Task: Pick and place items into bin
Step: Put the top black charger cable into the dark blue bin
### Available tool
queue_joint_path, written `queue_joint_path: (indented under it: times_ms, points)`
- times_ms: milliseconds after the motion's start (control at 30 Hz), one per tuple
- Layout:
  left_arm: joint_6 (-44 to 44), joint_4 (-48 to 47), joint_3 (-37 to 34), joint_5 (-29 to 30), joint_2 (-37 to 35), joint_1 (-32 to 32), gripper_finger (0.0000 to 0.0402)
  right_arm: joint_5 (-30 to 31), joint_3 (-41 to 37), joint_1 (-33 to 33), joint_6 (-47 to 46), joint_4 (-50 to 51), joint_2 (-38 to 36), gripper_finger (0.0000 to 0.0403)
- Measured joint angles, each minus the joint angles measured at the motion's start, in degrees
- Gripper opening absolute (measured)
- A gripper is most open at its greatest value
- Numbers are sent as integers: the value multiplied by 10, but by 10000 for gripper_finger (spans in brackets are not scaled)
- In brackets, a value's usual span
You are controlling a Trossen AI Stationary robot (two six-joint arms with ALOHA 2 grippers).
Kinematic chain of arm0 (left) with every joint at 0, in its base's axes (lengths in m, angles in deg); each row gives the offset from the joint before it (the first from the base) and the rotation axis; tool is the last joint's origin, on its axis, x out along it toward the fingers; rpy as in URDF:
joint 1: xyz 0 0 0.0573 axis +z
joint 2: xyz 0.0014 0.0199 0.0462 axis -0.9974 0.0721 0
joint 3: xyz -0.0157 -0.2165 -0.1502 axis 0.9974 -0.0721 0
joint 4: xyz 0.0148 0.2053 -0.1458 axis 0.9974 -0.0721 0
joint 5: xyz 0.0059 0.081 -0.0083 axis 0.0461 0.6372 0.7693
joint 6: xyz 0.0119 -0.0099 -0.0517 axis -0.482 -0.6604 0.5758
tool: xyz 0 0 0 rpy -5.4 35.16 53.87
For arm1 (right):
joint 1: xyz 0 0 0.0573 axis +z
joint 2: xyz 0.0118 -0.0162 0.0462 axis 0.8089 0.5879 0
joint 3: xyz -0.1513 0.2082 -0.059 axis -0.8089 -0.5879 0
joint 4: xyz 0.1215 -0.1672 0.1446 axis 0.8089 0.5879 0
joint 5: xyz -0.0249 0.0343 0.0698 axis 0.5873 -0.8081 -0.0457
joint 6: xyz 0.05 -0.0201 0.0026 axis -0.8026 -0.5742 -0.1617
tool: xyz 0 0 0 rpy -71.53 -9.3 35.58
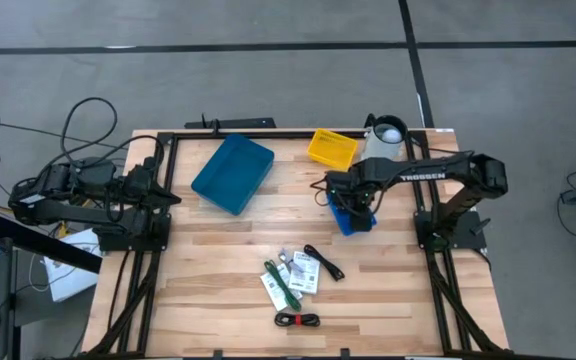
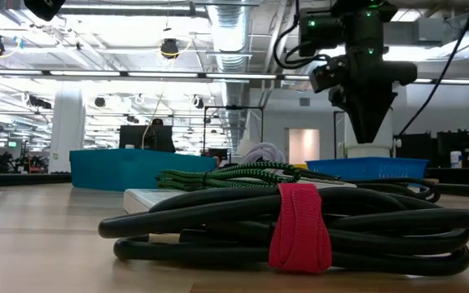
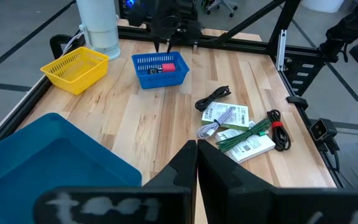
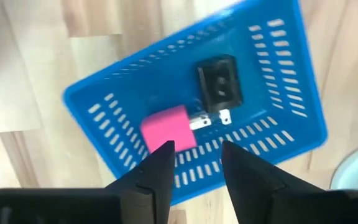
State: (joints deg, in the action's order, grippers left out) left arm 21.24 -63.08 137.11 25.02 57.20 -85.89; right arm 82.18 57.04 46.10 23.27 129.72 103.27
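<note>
Low view: blue basket (image 2: 369, 168) mostly hidden.

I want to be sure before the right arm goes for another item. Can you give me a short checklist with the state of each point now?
1. Right gripper empty: ok, fingers apart over the blue basket, nothing between them.
2. Pink plug and black adapter inside the basket: ok, both lie on its floor.
3. Left gripper out of the way: ok, shut, parked at the table's left side by the teal bin.
4. Items left to pick: ok, cards, green strip and black cords lie in the open.
5. Gripper clear of the basket rim: cannot tell.
</note>
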Motion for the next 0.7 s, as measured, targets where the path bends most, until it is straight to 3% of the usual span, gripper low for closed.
queue_joint_path:
  times_ms: [400,700]
  points:
    - [0,0,0,0,0,0,0,0,0,47,0,-15,0,68]
    - [0,0,0,0,0,0,0,0,0,49,-15,-16,0,61]
